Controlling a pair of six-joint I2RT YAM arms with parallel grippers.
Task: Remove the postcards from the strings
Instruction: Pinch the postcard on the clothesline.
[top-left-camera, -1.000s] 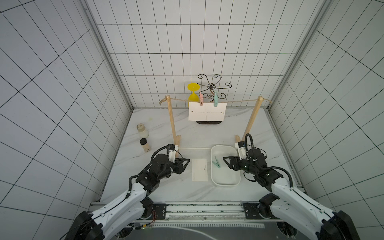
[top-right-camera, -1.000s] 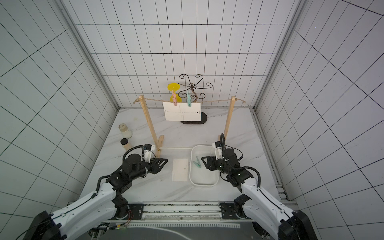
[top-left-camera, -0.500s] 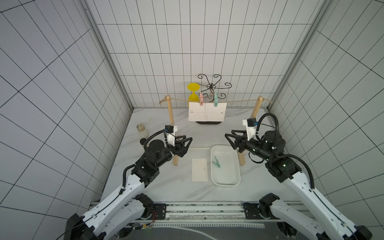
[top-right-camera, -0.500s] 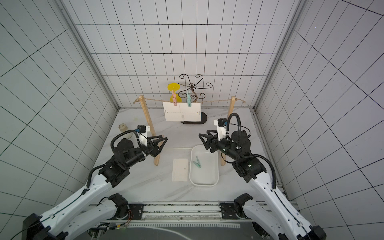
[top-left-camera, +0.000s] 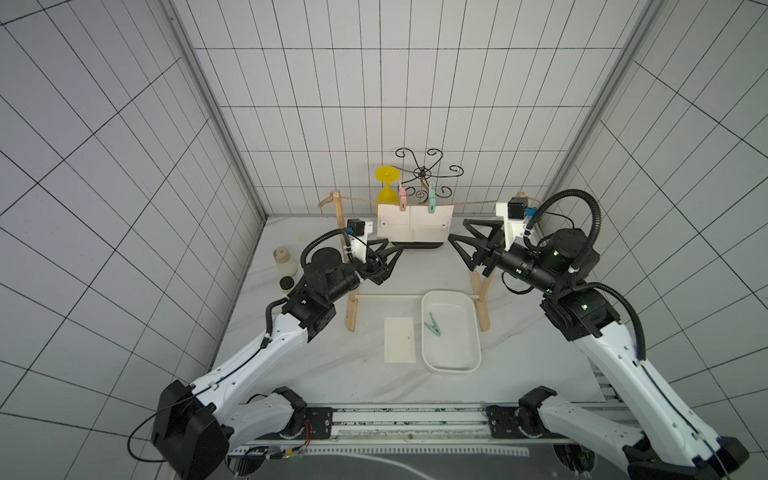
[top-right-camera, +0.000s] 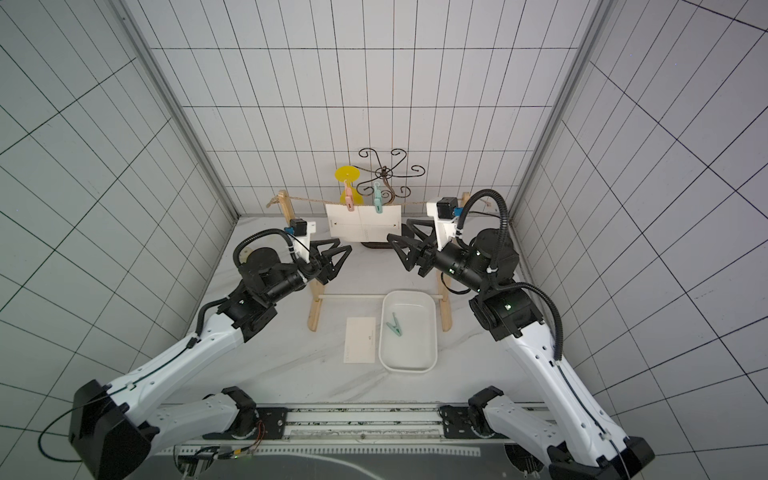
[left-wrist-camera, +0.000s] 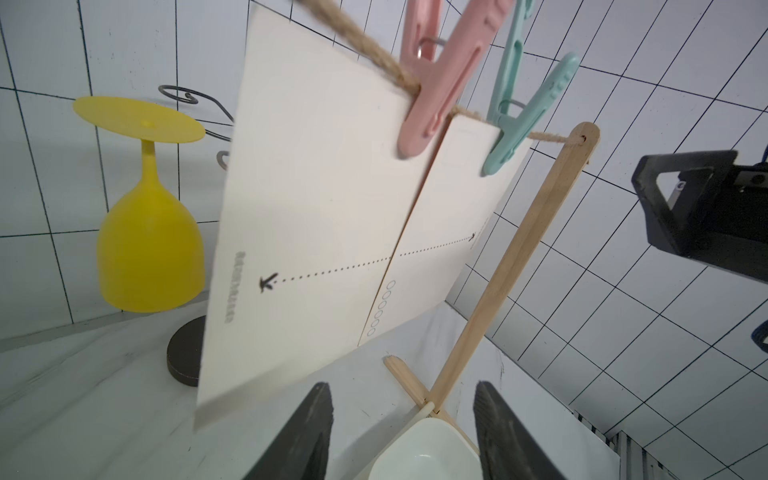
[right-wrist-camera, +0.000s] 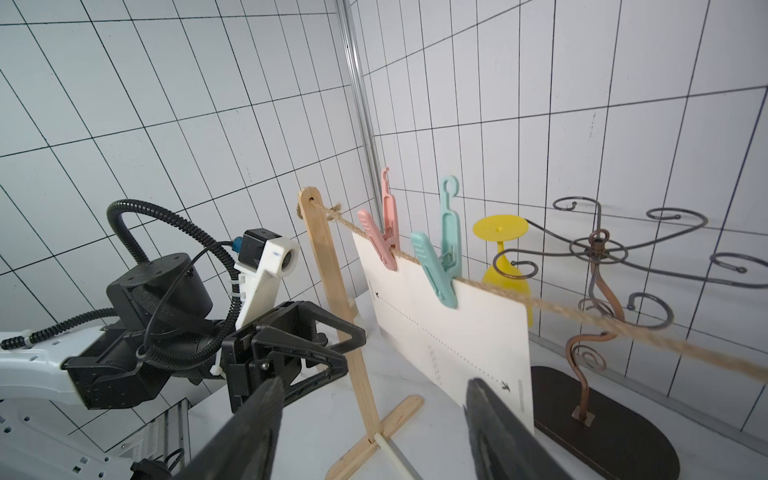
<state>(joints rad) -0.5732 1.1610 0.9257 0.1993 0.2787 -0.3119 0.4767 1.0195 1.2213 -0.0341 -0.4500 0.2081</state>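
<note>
**Two postcards pegged, both grippers empty**

Half-open, empty left gripper (top-left-camera: 395, 245) sits near the hanging postcards (top-left-camera: 413, 224). A pink peg (top-left-camera: 402, 199) and teal peg (top-left-camera: 432, 202) clip them to the twine (top-left-camera: 357, 201). Wide, empty right gripper (top-left-camera: 457, 230) sits at their right. The third postcard (top-left-camera: 400, 340) lies flat on the desk (top-left-camera: 332, 374) beside the white tray (top-left-camera: 478, 332).

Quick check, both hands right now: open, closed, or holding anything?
Left hand: open, holding nothing.
Right hand: open, holding nothing.

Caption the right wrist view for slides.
Two white paper postcards hang from tan jute twine on a pink plastic clothespin and a teal plastic clothespin; right gripper open.
</note>
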